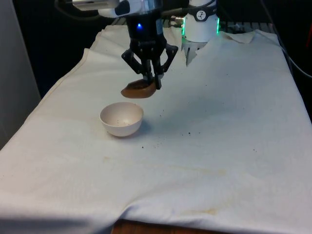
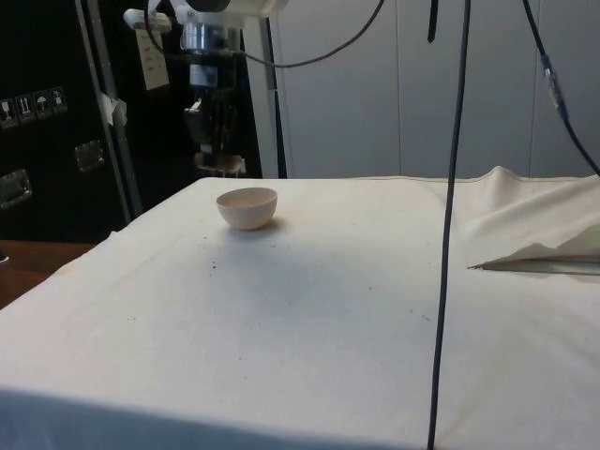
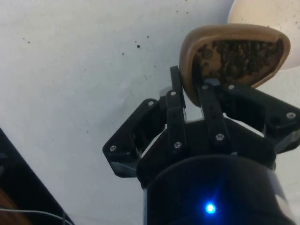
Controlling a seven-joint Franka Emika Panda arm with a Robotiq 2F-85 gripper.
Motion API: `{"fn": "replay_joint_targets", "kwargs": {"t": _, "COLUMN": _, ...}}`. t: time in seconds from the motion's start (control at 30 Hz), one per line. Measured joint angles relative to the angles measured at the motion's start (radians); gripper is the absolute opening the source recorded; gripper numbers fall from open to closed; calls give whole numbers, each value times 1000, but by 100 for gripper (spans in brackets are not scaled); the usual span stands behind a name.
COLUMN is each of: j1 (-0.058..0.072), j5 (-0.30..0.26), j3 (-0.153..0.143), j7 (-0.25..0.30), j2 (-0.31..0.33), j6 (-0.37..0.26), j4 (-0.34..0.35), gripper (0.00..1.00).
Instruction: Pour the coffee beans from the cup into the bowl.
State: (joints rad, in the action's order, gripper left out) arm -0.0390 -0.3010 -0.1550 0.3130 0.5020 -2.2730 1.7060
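Black screw-studded pincer [image 3: 194, 89], seemingly white arm

In the upper left of the frame the gripper [image 2: 214, 161] hangs down from the white arm, dark against the black cabinets behind it. At its lower end sits a small brown cup [image 2: 225, 166], held above the table (its contents cannot be made out from here). Just below and a little right of it, a pale bowl [image 2: 247, 207] stands upright on the white cloth [image 2: 309, 319]. A few dark specks lie scattered on the cloth, below the bowl toward the frame's centre. Black cables [image 2: 454, 225] hang down the right half.
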Motion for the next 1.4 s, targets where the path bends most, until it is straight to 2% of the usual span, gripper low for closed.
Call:
{"fn": "replay_joint_targets", "kwargs": {"t": 0.23, "j1": -4, "j5": -69, "j3": -42, "j7": 76, "j2": 0, "j6": 26, "j4": 0, "gripper": 3}}
{"fn": "replay_joint_targets", "kwargs": {"t": 0.5, "j1": -7, "j5": -119, "j3": -77, "j7": 133, "j2": 1, "j6": 49, "j4": 0, "gripper": 3}}
{"fn": "replay_joint_targets", "kwargs": {"t": 0.57, "j1": -9, "j5": -156, "j3": -89, "j7": 165, "j2": 4, "j6": 57, "j4": -3, "gripper": 3}}
{"fn": "replay_joint_targets", "kwargs": {"t": 1.03, "j1": -12, "j5": -291, "j3": -122, "j7": 262, "j2": 24, "j6": 101, "j4": -26, "gripper": 3}}
{"fn": "replay_joint_targets", "kwargs": {"t": 1.3, "j1": -13, "j5": -380, "j3": -151, "j7": 325, "j2": 38, "j6": 144, "j4": -42, "gripper": 3}}
{"fn": "replay_joint_targets", "kwargs": {"t": 1.4, "j1": -13, "j5": -397, "j3": -157, "j7": 336, "j2": 41, "j6": 155, "j4": -45, "gripper": 3}}
